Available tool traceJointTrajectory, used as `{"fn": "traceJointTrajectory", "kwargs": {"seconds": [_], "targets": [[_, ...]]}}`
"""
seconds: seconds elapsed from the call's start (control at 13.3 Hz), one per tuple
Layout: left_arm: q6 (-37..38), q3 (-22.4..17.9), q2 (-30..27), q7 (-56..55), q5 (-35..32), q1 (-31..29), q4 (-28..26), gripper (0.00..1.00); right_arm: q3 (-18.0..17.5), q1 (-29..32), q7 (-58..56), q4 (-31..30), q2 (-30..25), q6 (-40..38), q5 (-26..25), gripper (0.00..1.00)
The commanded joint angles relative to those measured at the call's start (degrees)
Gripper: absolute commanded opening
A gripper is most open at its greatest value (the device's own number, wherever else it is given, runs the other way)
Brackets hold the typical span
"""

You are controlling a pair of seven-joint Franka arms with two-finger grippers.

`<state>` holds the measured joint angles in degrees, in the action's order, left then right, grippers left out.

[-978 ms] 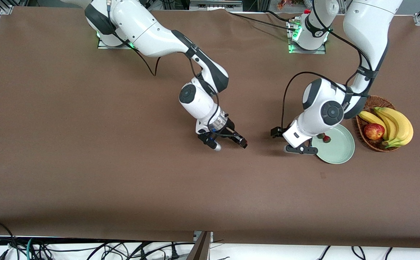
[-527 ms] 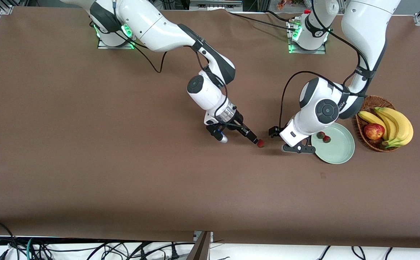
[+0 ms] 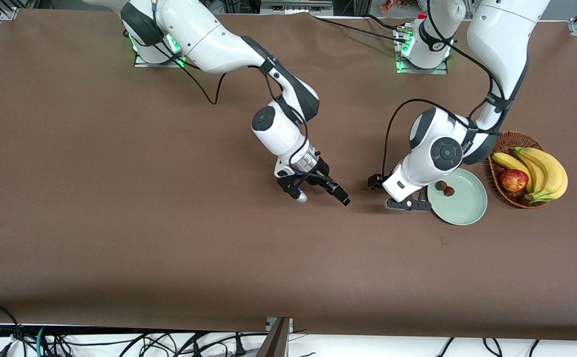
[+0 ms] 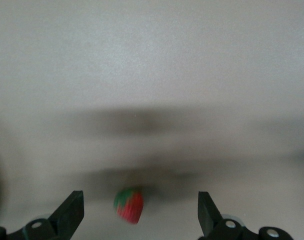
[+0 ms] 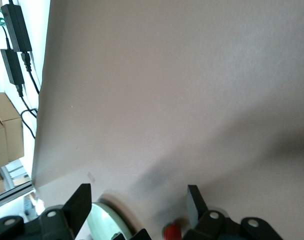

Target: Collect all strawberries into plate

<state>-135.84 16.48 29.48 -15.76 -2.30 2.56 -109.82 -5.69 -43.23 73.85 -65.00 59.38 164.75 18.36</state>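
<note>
Two strawberries (image 3: 439, 186) (image 3: 449, 191) lie in the pale green plate (image 3: 464, 208). The third strawberry (image 4: 130, 207) lies on the brown table between my left gripper's (image 4: 139, 200) open fingers, untouched and blurred. In the front view it is hidden. My left gripper (image 3: 407, 204) is low over the table beside the plate's rim. My right gripper (image 3: 340, 196) is open and empty over the table's middle. The right wrist view shows its spread fingers (image 5: 194, 200), the plate's edge (image 5: 102, 220) and the third strawberry (image 5: 172, 232).
A brown wicker basket (image 3: 509, 141) with bananas (image 3: 541, 171) and a red-yellow apple (image 3: 513, 180) stands beside the plate, toward the left arm's end of the table.
My right gripper swung toward the plate with the third strawberry at its fingertips, then drew back without it. The berry no longer shows in the front view. My left gripper shifted slightly.
</note>
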Motion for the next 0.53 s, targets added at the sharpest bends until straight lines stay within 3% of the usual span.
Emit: {"fn": "traceJointTrajectory", "kwargs": {"seconds": [0.0, 0.08, 0.23, 0.45], "targets": [[-1.8, -0.1, 1.3, -1.4, -2.9, 0.4, -1.1, 1.00, 0.6, 0.6, -0.4, 0.7, -0.2, -3.2, -5.6, 0.93], [-1.8, -0.1, 1.2, -1.5, -2.9, 0.3, -2.3, 1.00, 0.6, 1.2, -1.6, 0.7, -0.4, -4.9, -8.1, 0.99], [-1.7, -0.2, 1.1, -1.5, -3.0, 0.2, -4.2, 1.00, 0.6, 2.2, -6.2, 0.5, -1.9, -10.5, -12.3, 0.99], [-1.6, -0.5, -0.4, -2.2, -3.0, -0.8, -7.6, 1.00, 0.5, 5.1, -14.9, 0.6, -5.3, -21.2, -13.1, 0.99]]}}
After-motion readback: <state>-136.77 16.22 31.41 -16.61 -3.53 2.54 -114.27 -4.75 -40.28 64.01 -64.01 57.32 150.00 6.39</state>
